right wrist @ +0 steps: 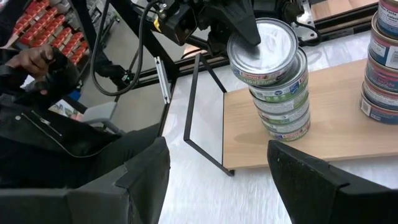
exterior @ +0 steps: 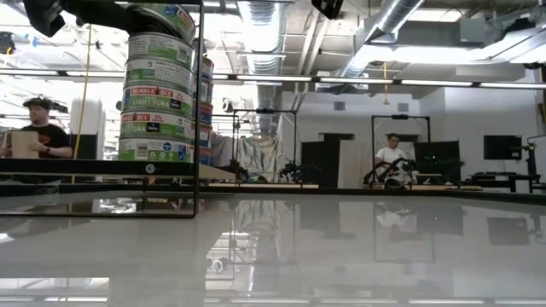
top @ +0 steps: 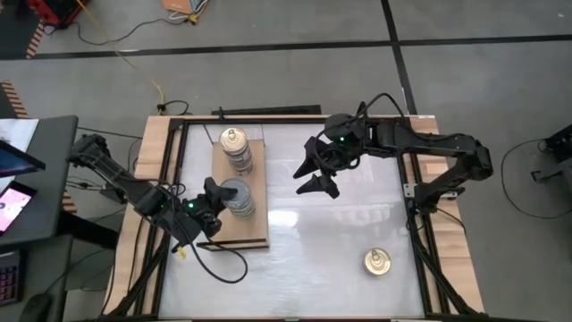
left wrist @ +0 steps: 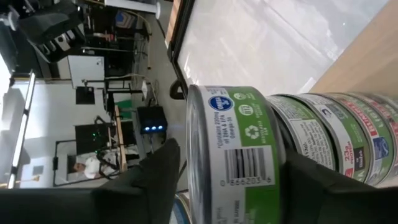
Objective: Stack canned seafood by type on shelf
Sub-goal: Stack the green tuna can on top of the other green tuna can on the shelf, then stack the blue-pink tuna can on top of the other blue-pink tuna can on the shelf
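Observation:
On the tan shelf (top: 255,228) stand two stacks of tins. The far stack (top: 235,148) has a gold lid on top. The near stack (top: 238,199) has a silver-grey lid on top and holds several green-labelled tuna tins (exterior: 158,85). My left gripper (top: 217,199) is open at the top tin (left wrist: 236,143) of the near stack, with one finger (right wrist: 244,26) over its lid and the other lower, beside the stack. My right gripper (top: 304,181) hangs open and empty over the table's middle. A single gold-topped tin (top: 377,262) lies flat on the white tabletop at the near right. My left gripper comes level from the table's left side at the top tin of the near stack. One finger (left wrist: 158,177) stands over the lid and the other (left wrist: 323,186) beside the tins below. I cannot tell whether either finger touches the tin, which sits tilted and off-centre on the stack.
The shelf's thin black frame (right wrist: 196,106) rises at its left edge. Wooden rails (top: 154,170) border the white tabletop (top: 340,241). A bare stretch of tabletop lies between the shelf and the single tin. People show in the room beyond.

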{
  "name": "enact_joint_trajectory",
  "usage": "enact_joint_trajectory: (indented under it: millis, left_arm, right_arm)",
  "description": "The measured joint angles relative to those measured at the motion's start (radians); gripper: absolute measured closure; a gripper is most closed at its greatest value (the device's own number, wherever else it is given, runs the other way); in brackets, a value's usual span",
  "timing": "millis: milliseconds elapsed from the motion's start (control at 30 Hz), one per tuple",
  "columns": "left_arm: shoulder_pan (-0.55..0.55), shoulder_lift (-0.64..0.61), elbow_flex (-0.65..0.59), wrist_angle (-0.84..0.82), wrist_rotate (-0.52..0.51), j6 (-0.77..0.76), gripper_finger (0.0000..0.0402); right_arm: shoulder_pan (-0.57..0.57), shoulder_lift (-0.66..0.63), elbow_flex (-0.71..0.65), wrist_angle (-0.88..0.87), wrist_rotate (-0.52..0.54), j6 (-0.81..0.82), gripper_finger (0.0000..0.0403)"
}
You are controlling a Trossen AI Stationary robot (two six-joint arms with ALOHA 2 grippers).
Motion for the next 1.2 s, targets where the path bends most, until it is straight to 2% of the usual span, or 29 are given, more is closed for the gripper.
enact_joint_trajectory:
  millis: [200, 367, 567, 867, 1200]
  left_arm:
    - [0.000, -0.037, 0.000, 0.016, 0.033, 0.004, 0.0148]
    - [0.000, -0.092, 0.000, 0.051, 0.085, -0.037, 0.0127]
    - [0.019, -0.102, 0.000, -0.001, 0.162, -0.113, 0.0125]
    - [0.020, -0.097, 0.000, -0.009, 0.163, -0.120, 0.0125]
    - [0.097, -0.110, 0.000, 0.005, 0.287, -0.140, 0.0125]
  right_arm:
    - [0.000, 0.000, 0.000, 0.000, 0.000, 0.000, 0.0110]
    - [0.000, 0.000, 0.000, 0.000, 0.000, -0.001, 0.0110]
    - [0.000, 0.001, 0.000, 0.000, 0.000, -0.002, 0.0110]
    - [0.000, 0.001, 0.000, 0.000, 0.000, -0.010, 0.0110]
    - [0.007, 0.001, 0.000, 0.000, 0.000, -0.009, 0.0110]
